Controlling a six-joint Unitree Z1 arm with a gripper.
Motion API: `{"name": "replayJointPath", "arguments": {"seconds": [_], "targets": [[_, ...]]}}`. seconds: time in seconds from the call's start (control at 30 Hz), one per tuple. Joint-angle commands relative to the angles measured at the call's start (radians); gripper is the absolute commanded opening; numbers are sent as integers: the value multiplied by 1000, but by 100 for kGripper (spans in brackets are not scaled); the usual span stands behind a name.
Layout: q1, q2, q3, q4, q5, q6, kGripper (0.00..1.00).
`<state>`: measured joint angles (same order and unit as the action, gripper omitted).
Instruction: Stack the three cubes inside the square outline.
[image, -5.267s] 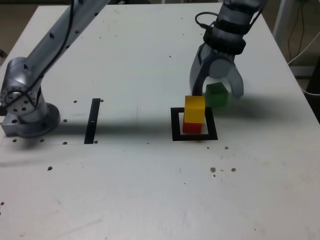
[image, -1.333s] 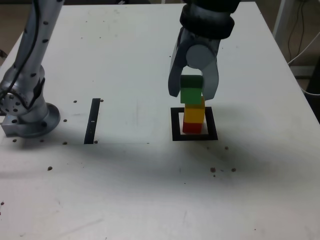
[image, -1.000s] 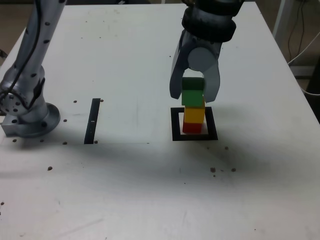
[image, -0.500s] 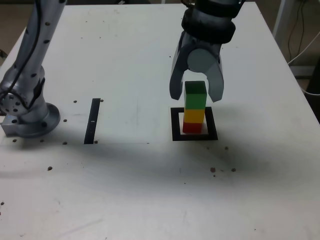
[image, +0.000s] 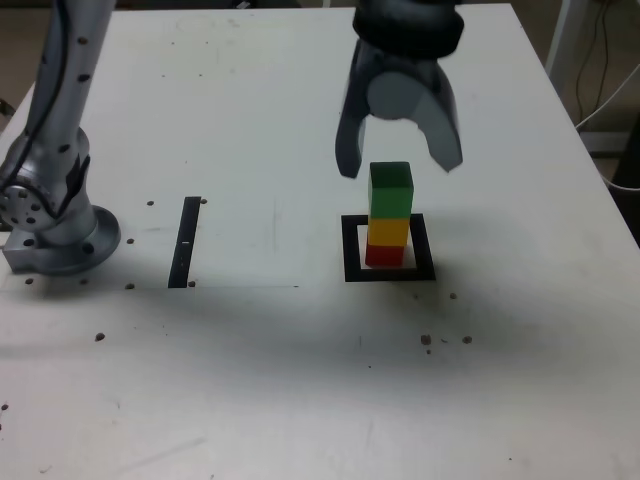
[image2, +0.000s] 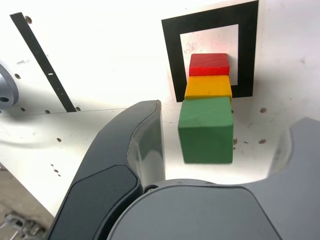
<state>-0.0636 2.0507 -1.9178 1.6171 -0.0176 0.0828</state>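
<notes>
Three cubes stacked in the square outline, gripper clear above.

Your red cube (image: 385, 255) sits inside the square outline (image: 351, 250) on the table (image: 300, 380), yellow cube (image: 388, 231) on it, green cube (image: 390, 190) topmost. The gripper (image: 398, 160) hangs above, jaws spread, holding nothing. The cubes look light, rigid and easily toppled; grip opposite flat sides.

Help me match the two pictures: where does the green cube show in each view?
Exterior view: small plain green cube tops the stack, right of centre, below the open tool.
Wrist view: green cube largest, between the tool's fingers.
Shared landmark: thick black square outline around the stack's base.
</notes>
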Motion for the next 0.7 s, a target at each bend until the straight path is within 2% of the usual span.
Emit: {"name": "replayJointPath", "arguments": {"seconds": [0.0, 0.37, 0.67], "targets": [[-1, -28, -1, 17, 7, 2, 99], [-1, -67, 17, 18, 11, 2, 99], [11, -160, 164, 13, 22, 1, 99]]}}
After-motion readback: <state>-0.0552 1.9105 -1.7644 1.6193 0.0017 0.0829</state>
